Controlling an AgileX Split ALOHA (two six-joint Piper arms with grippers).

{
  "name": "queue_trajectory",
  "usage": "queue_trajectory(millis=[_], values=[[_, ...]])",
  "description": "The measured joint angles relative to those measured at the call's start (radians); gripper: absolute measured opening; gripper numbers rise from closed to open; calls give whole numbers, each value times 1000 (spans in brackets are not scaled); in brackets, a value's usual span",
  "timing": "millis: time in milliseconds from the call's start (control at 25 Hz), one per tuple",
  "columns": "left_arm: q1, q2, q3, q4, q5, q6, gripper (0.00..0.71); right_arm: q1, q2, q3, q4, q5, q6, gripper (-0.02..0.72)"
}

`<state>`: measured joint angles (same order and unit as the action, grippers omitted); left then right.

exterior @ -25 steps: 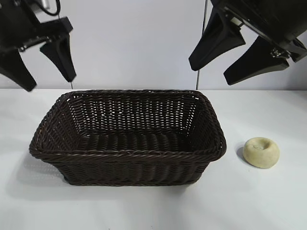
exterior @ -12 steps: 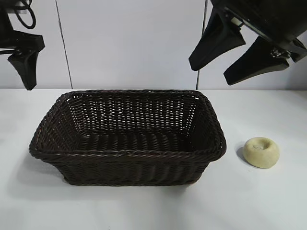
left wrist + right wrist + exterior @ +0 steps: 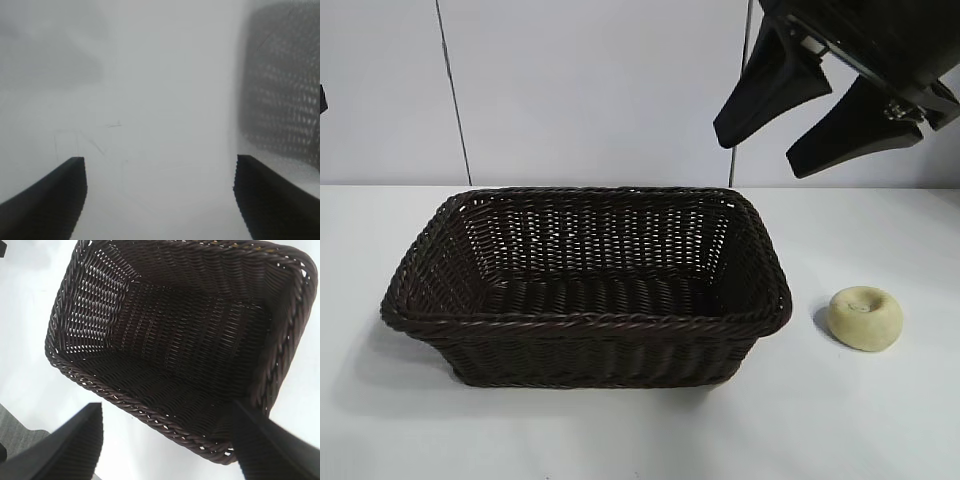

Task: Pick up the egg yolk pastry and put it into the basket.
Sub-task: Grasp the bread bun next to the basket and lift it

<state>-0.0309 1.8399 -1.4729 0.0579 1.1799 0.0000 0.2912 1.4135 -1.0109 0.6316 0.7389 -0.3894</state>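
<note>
Resting unmarked beside the basket point(image 3: 585, 290), egg yolk pastry point(image 3: 864, 318)

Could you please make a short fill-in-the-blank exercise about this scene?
1. The egg yolk pastry lies on the white ____.
2. The basket holds ____.
3. The right hand, hanging above the basket's right end, has its fingers ____.
4. The pastry is to the ____ of the basket in the exterior view.

Missing words: table; nothing; open; right

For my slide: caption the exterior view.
Empty basket mid-table, egg yolk pastry beside it, open right hand above.
</note>
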Motion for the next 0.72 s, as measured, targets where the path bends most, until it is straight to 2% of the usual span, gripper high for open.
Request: queue_trajectory(millis=[120, 280, 720], values=[[0, -31, 12, 0, 28, 0, 587, 0, 0, 0, 0, 0, 0, 516], [0, -134, 87, 0, 30, -10, 587, 0, 0, 0, 0, 0, 0, 516], [0, -596, 493, -26, -9, -14, 587, 0, 0, 0, 0, 2, 0, 516]])
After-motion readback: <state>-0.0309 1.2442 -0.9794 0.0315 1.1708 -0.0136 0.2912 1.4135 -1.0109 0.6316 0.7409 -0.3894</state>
